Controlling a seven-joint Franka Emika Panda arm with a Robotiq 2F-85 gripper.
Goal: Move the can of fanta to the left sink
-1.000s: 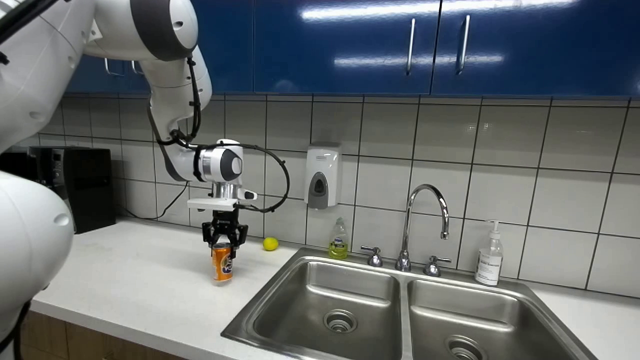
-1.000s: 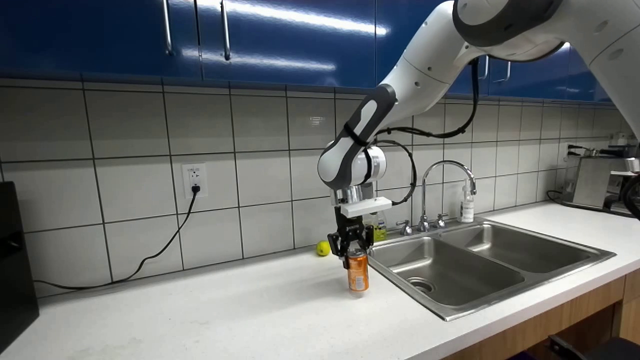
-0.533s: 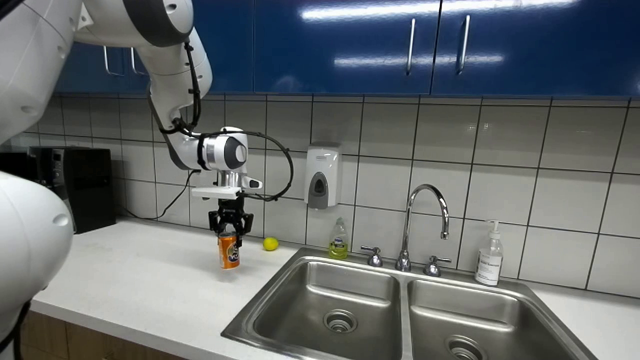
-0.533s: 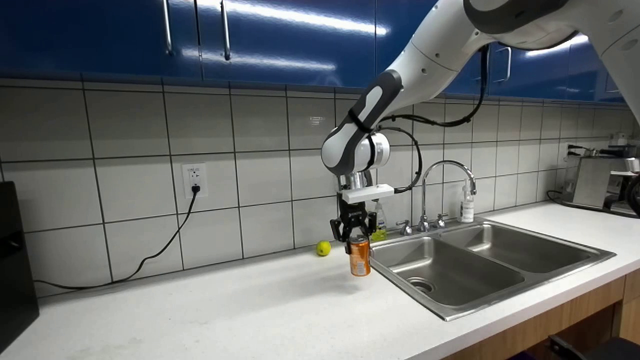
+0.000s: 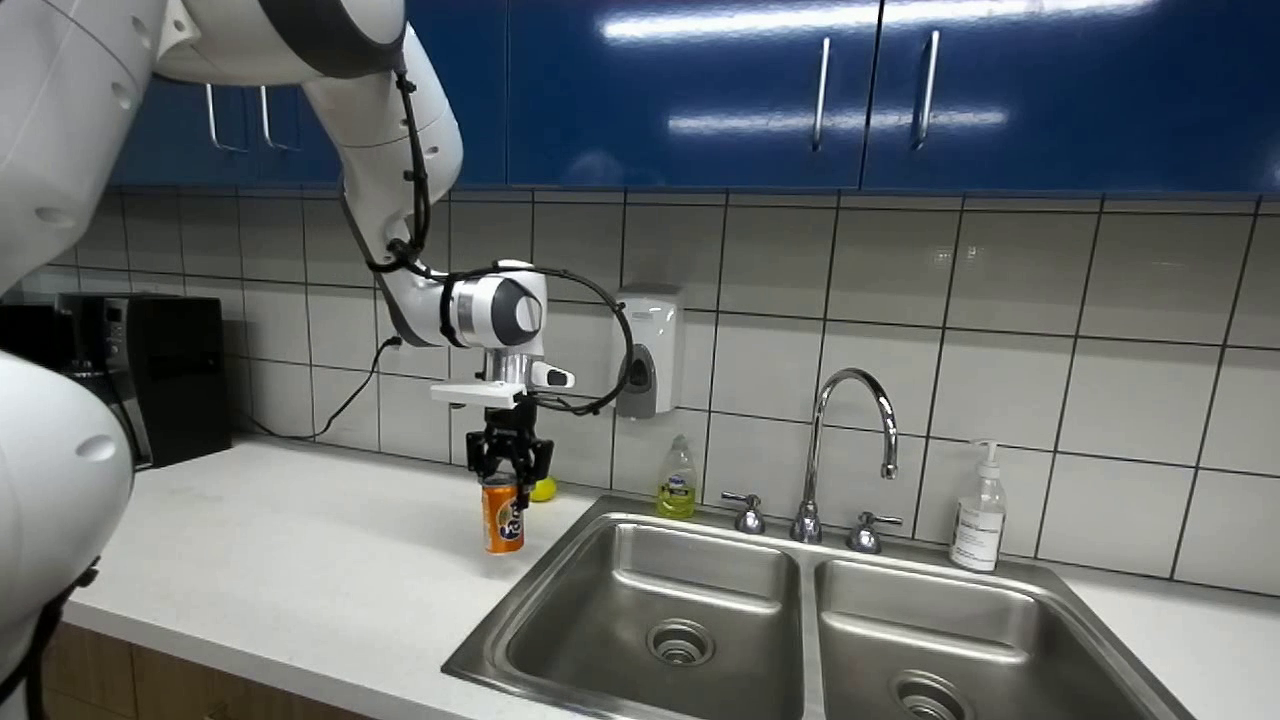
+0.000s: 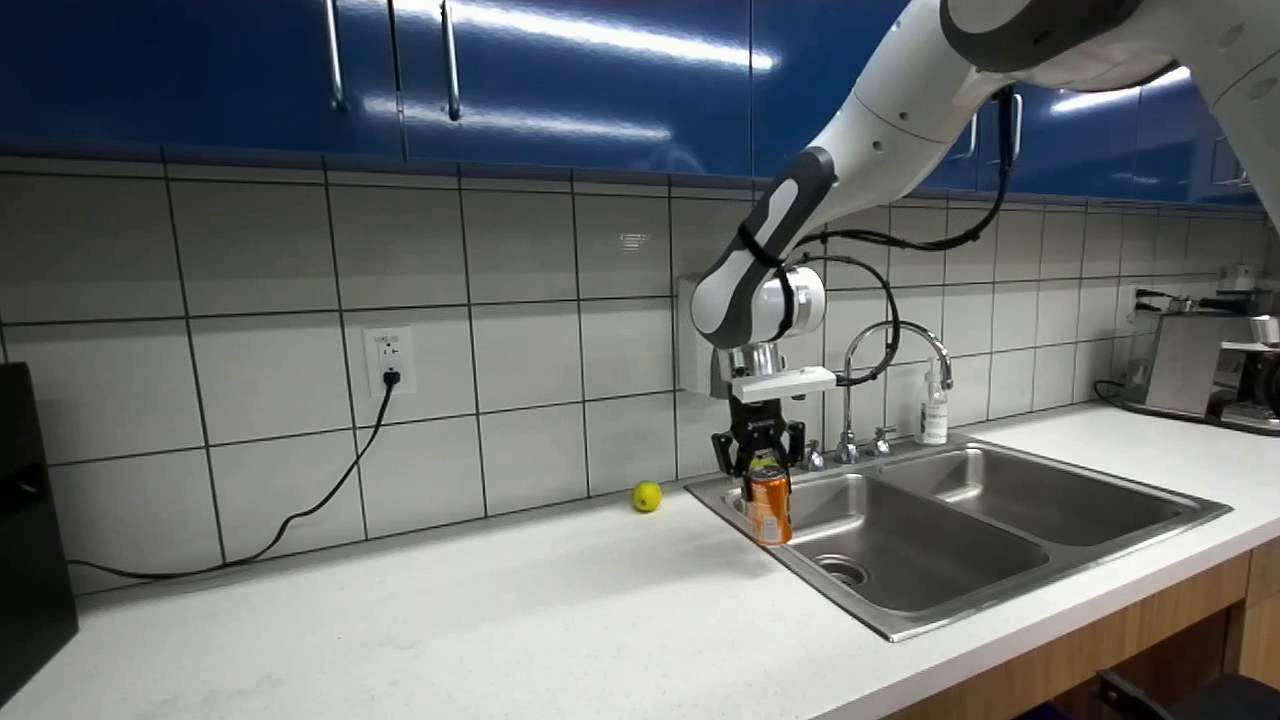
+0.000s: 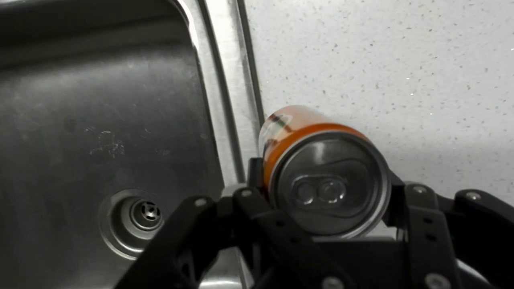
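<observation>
The pick-up looks done. The gripper [image 5: 505, 488] is pinching the fanta can [image 5: 503, 525] near its top from both sides, and most of the can hangs below the grip, roughly upright. The wrist view agrees: the can's round top sits squarely inside the grasp. Both exterior views suggest it is lifted a little above the counter [image 5: 300, 560], though the gap is hard to read.

What is left is the trip across and the release. The left sink [image 5: 590, 625] lies just beside the gripper and lower down. In the wrist view its rim [image 7: 239, 80] runs right next to the can, so the can seems to be over the counter or at most over the outer edge of that rim, not yet over the hollow of the sink. The drain [image 7: 134, 220] is farther off on the same side of the gripper.

As I judge it, a short sideways move comes next, high enough for the can's bottom to clear the rim, then a lowering into the left sink and letting go. Too low a path could knock the can against the rim. The faucet [image 5: 812, 470] stands well apart from the gripper, past the left sink's back edge, and the yellow-green ball [image 6: 647, 496] is behind the gripper, so neither should get in the way.
</observation>
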